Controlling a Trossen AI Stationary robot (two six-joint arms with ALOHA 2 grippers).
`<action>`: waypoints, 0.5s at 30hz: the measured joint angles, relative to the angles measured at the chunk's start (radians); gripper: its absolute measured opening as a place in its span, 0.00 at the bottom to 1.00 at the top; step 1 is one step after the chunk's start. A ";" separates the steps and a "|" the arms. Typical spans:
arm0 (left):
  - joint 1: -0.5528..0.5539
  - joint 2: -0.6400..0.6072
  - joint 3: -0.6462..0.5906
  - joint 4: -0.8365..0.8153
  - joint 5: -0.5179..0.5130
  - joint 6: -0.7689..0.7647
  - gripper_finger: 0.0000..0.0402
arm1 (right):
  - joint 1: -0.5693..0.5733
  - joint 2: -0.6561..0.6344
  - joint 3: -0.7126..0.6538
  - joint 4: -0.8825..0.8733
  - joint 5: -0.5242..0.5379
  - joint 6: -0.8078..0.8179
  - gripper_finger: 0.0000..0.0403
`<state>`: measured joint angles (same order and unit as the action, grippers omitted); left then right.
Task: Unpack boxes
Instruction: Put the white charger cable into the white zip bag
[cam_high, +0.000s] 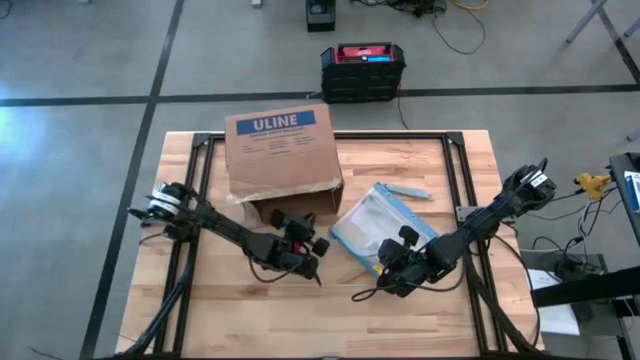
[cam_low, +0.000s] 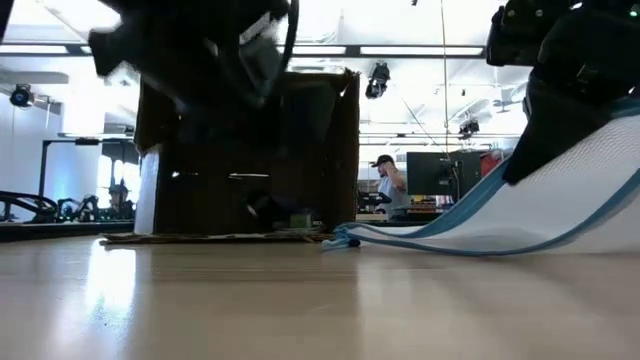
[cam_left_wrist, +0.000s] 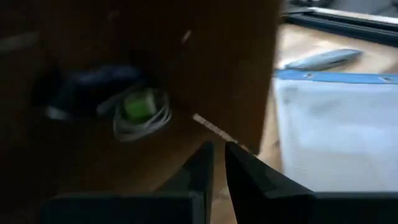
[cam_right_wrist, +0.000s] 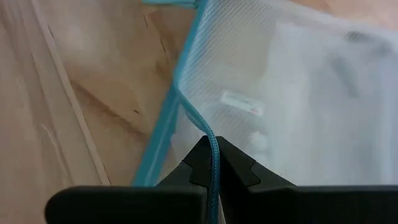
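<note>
— step in hand? looks mid-unpack. uline cardboard box (cam_high: 281, 153) lying on its side toward the far edge of the counter (cam_high: 220, 320), open mouth facing the arms, flap flat on the wood.
— left pincer (cam_high: 296, 243)?
— just outside that mouth, fingers (cam_left_wrist: 200, 167) nearly together with only a thin slit between, most likely something thin held. pointed into the box at a coiled cable with a green tie (cam_left_wrist: 142, 111), beside something dark, too blurred to name.
— right pincer (cam_high: 394, 261)?
— clamped on the blue edge of the clear zip pouch (cam_high: 380, 228), one side lifted off the wood, pouch already out and right of the box. small grey-blue flat item (cam_high: 405, 190) lying just beyond it.
— next, at a guess?
— spread the left fingers, reach deeper in, close on the coil, draw out low under the box's upper wall. meanwhile set the pouch down well clear of the mouth.
— trouble?
— loose coil, likely to snag or slip; light box, likely to slide if dragged.
</note>
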<state>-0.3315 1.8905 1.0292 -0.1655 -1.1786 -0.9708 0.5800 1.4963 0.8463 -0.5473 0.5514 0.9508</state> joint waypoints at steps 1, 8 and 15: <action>0.010 0.011 -0.009 -0.001 0.000 -0.030 0.06 | 0.000 0.004 0.000 0.009 0.000 0.000 0.00; 0.114 0.091 -0.022 0.004 0.049 -0.128 0.06 | 0.002 0.001 0.000 0.028 -0.021 -0.006 0.00; 0.230 0.094 -0.024 -0.026 0.233 -0.144 0.06 | 0.009 -0.005 0.002 0.025 -0.125 -0.009 0.00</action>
<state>-0.1017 1.9842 1.0054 -0.1918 -0.9456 -1.1152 0.5892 1.4914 0.8478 -0.5227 0.4263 0.9421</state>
